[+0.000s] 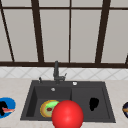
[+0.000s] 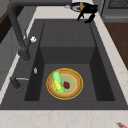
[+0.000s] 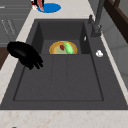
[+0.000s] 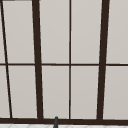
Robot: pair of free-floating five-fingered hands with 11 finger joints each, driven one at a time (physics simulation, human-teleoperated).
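red ball [image 1: 67, 114] looms nearest; right hand [image 1: 93, 103], fingers relaxed and holding nothing, hovers over the sink's [image 1: 107, 100] shallow side; approach slowly.

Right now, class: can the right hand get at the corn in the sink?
Probably yes. The right hand hovers open over the right basin, holding nothing; the corn lies uncovered on its plate in the left basin, past a low divider.

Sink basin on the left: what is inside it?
A yellow-rimmed plate lies in the sink, carrying a corn cob and a small dark red piece. A red ball hides part in front.
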